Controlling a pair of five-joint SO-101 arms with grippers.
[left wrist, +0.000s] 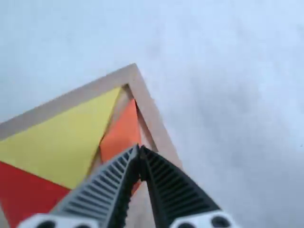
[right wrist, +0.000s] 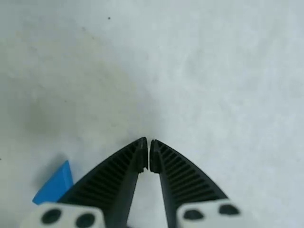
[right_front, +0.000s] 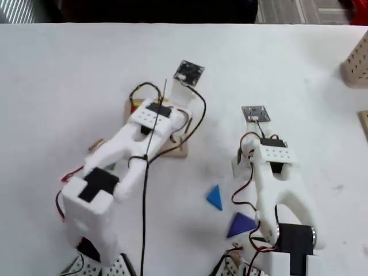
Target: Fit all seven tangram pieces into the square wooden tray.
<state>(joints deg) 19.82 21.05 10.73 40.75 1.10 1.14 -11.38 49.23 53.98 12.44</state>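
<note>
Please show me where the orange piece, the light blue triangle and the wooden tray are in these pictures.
orange piece (left wrist: 122, 133): left wrist view, middle of its flat face.
light blue triangle (right_front: 214, 197): high view, centre of its top face.
wooden tray (left wrist: 152, 118): left wrist view, on the rim beside the corner.

The table (right_front: 69, 63) is lit pretty bright and even from overhead, nearly washed out in the high view. Only soft, faint shadows are thrown beside the left arm (right_front: 115, 155) and right arm (right_front: 282, 190). Diffuse grey shading is spread over the table in both wrist views.
</note>
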